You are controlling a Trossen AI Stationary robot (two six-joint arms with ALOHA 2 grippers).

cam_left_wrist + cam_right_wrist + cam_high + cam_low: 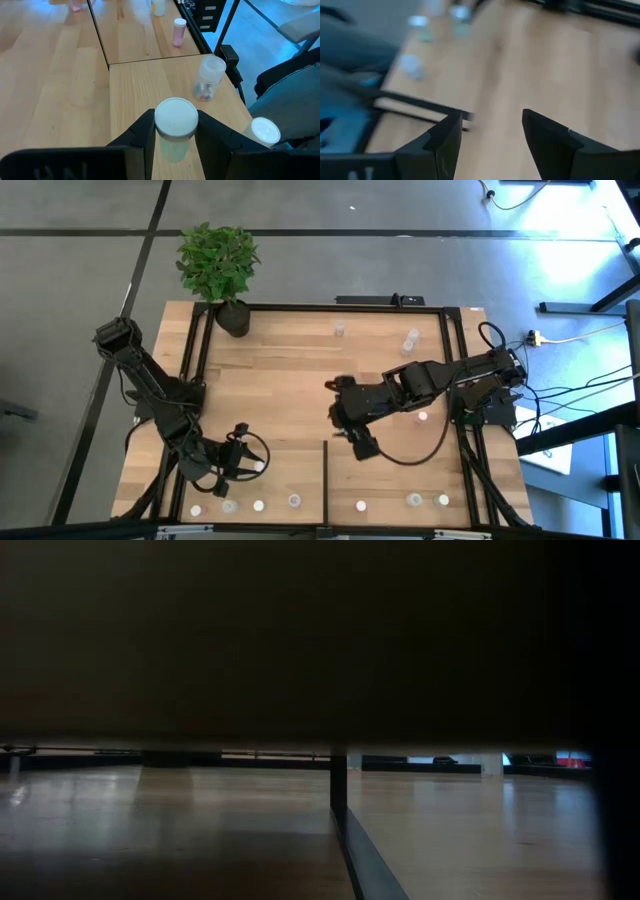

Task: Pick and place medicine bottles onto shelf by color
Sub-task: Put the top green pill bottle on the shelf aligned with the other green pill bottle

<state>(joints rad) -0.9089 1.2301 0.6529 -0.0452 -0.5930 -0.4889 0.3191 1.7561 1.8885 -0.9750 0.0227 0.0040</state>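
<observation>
Twelve medicine bottles (415, 500) visible on the shelf (290, 380); left gripper (175, 131) clasps one, right gripper (490, 131) gapes empty; no legible labels

We see a plant pot (233, 318) at the shelf's (290, 370) far left corner, bottles (293, 501) lining its near edge, and a divider bar (325, 470) between them.

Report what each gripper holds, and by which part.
The left gripper holds a white-capped bottle, its fingers clamped on the sides of the cap. The right gripper is open and holds nothing.
</observation>
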